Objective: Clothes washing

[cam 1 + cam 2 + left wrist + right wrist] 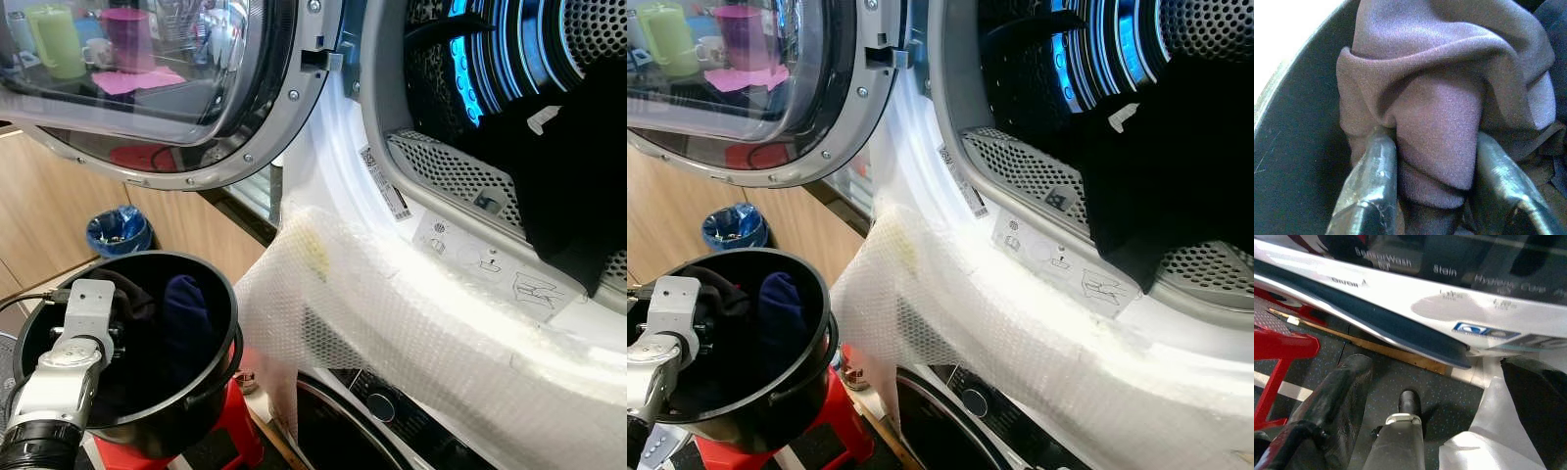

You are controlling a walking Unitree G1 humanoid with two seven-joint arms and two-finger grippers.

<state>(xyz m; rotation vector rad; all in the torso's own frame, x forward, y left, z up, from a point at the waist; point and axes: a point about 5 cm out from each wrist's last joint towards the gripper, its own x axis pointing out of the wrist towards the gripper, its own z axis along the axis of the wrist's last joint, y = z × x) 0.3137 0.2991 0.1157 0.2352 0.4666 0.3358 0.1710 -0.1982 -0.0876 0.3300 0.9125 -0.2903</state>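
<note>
Here, left claw (pixel 1432 196) reaches down into the black bucket (pixel 220 294), its two black fingers (pixel 1371 191) clamped either side of a fold of mauve-grey cloth (pixel 1444 112). The fold bulges up between the fingers; its long axis cannot be told. A dark blue garment (pixel 186 318) lies beside it in the bucket, toward the machine. Bucket sits upright on a red stool (pixel 230 421), mouth facing up, near the machine's front.

Dryer drum (pixel 509 69) is open above and to the right, lit blue inside. A black garment (pixel 578 196) hangs over the drum's lower lip, on the perforated grille (pixel 451 176). The round door (pixel 157 88) is swung fully out to the left, over the bucket. Bubble wrap (pixel 392 313) drapes over the front edge below the opening, narrowing the gap beside the bucket.

Right claw (pixel 1425 426) hangs low over speckled dark floor (pixel 1449 391), fingers spread apart, gripping nothing. Panel writing on the lower machine (pixel 1459 289) reads "Stain"; other words are blurred.

Blue bin (pixel 118 230) stands by the wooden cabinets (pixel 59 206).
</note>
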